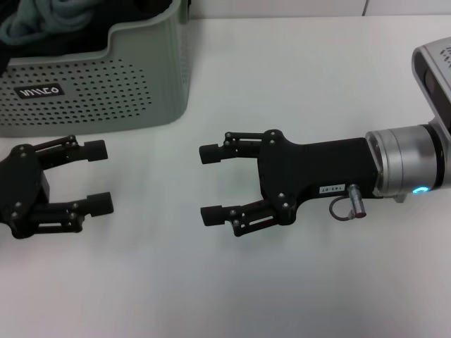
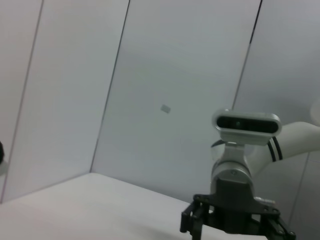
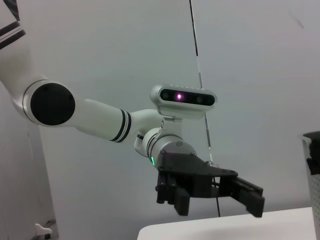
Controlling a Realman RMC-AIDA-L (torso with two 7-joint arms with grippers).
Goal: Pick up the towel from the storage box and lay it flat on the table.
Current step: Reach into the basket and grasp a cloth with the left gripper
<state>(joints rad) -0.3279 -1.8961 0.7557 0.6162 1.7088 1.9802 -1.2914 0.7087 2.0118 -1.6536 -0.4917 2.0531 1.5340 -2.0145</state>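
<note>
The storage box (image 1: pixel 106 84) stands on the table (image 1: pixel 296 77) at the far left, its black label facing me. The towel (image 1: pixel 39 17) lies bunched inside it, only partly in view. My left gripper (image 1: pixel 102 176) is open and empty, well above the table just in front of the box. My right gripper (image 1: pixel 208 184) is open and empty over the middle of the table, pointing left toward the left gripper. The left wrist view shows the right gripper (image 2: pixel 235 225) from the front. The right wrist view shows the left gripper (image 3: pixel 220 200) and a sliver of the box (image 3: pixel 312 165).
Black fabric (image 1: pixel 67 44) lies in the box beside the towel. Bare white tabletop stretches to the right of the box and in front of both grippers. Pale wall panels stand behind the table in both wrist views.
</note>
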